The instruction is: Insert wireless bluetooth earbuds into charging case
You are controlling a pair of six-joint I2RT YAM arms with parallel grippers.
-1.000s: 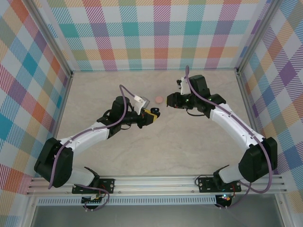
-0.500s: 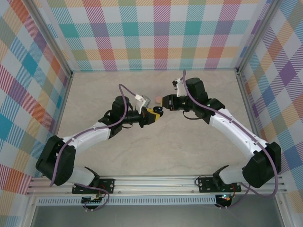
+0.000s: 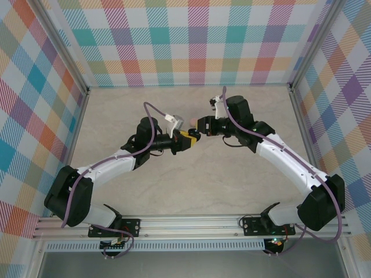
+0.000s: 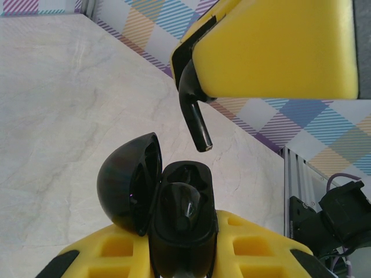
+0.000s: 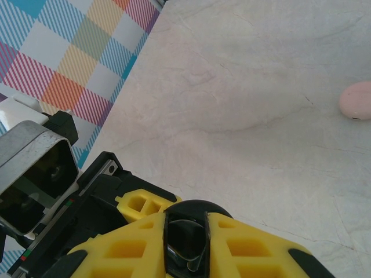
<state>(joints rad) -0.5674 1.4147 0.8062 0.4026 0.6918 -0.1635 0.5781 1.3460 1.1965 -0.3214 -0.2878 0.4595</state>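
My left gripper (image 4: 182,240) is shut on a black charging case (image 4: 181,185), held off the table with its round lid (image 4: 124,185) swung open to the left. One black earbud (image 4: 184,207) sits in the nearer slot, and the slot behind it is empty. Just above the case hangs a second black earbud (image 4: 194,113), stem pointing down at the case, a small gap between them. My right gripper (image 5: 185,231) is shut on that earbud (image 5: 186,246). From above, the left gripper (image 3: 186,139) and right gripper (image 3: 197,132) meet tip to tip over the table's middle.
A small pink disc (image 5: 356,100) lies on the pale marble-look table (image 5: 243,87) just behind the two grippers. Checked walls close the table on the left, right and back. A metal rail (image 3: 191,223) runs along the near edge.
My right gripper has swung left and up with its earbud until it sits over the case. The left gripper has risen slightly toward it with the case.
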